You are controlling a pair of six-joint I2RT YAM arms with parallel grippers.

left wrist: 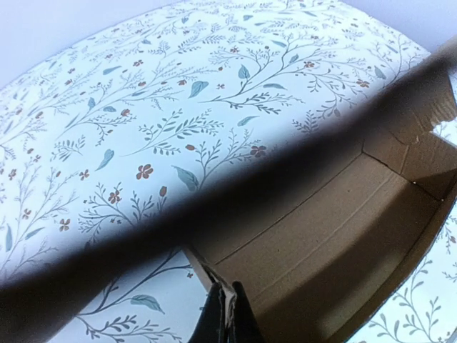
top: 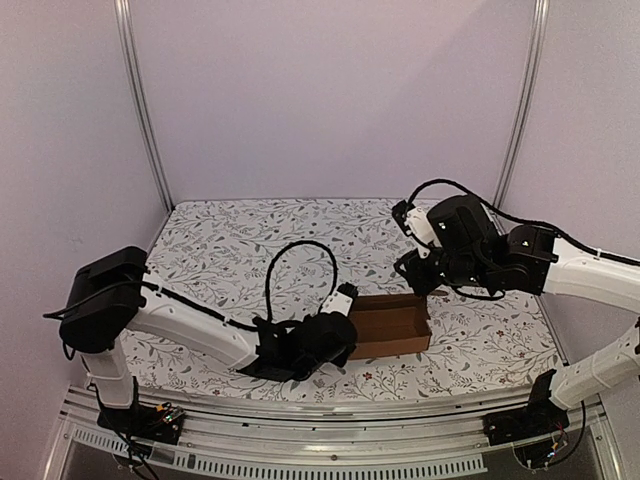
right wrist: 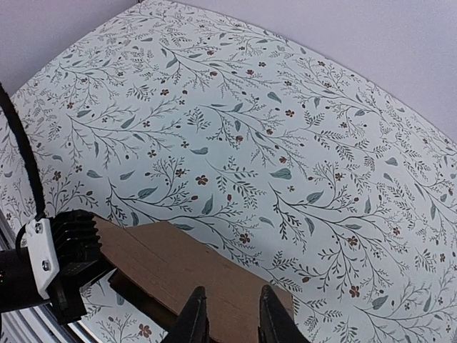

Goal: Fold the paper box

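Note:
The paper box [top: 392, 326] is a brown cardboard tray, partly folded, lying at the table's front middle. My left gripper [top: 343, 303] is at its left end. In the left wrist view the left gripper [left wrist: 227, 314] is shut on the edge of the box's end wall, and the open inside of the box [left wrist: 335, 221] runs off to the right. My right gripper [top: 418, 278] hovers over the box's rear right corner. In the right wrist view the right gripper [right wrist: 230, 318] is open, its fingers spread just above a flat cardboard panel [right wrist: 171, 261].
The floral table cloth [top: 250, 240] spreads around the box. A dark blurred band [left wrist: 143, 236] crosses the left wrist view diagonally. The left arm's black cable [top: 300, 250] loops above the table. Metal frame posts [top: 145, 110] stand at the rear corners.

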